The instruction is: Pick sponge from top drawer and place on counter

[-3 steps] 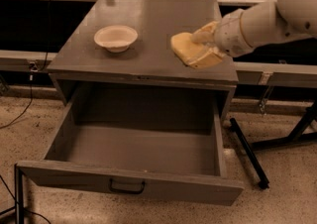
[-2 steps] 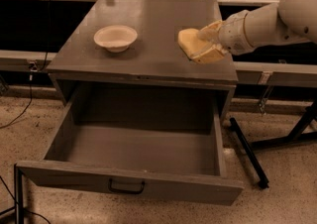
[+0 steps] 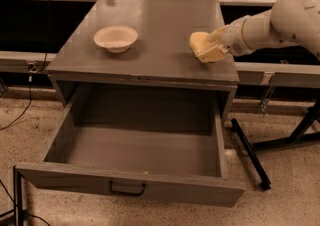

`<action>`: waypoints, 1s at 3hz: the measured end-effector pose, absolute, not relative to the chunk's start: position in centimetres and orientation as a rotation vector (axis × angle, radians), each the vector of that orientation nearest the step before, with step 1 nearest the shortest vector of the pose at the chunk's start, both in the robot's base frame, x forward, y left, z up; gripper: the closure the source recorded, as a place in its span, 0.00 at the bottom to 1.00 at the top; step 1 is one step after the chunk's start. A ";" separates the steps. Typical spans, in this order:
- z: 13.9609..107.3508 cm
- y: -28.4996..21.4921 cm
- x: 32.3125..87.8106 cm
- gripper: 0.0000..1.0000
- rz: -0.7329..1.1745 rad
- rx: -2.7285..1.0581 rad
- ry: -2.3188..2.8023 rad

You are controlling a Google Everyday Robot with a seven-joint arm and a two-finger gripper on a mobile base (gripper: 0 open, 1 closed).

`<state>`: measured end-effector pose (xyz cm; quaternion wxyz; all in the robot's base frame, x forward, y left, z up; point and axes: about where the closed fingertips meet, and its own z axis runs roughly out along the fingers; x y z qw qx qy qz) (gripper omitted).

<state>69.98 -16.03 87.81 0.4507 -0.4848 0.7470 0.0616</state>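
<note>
The pale yellow sponge [image 3: 200, 44] is held in my gripper [image 3: 211, 46] at the right side of the grey counter [image 3: 155, 30], low over or touching its surface. The cream-yellow fingers [image 3: 216, 53] are opening around the sponge's right part. The white arm [image 3: 270, 25] reaches in from the right. The top drawer [image 3: 135, 145] is pulled wide open below and its inside is bare. Its dark wire handle [image 3: 127, 188] sits at the front centre.
A cream bowl [image 3: 116, 38] stands on the left part of the counter. A black metal stand leg [image 3: 250, 154] lies on the speckled floor right of the drawer. Dark shelving and benches run behind the cabinet.
The gripper with the sponge has moved a little to the right and farther back over the counter. The drawer and bowl have not moved.
</note>
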 end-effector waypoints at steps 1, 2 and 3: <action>84.8 -15.8 70.5 0.59 0.174 -1.038 1.934; 82.9 -14.9 70.6 0.37 0.208 -0.965 1.965; 83.0 -14.9 70.6 0.13 0.208 -0.965 1.965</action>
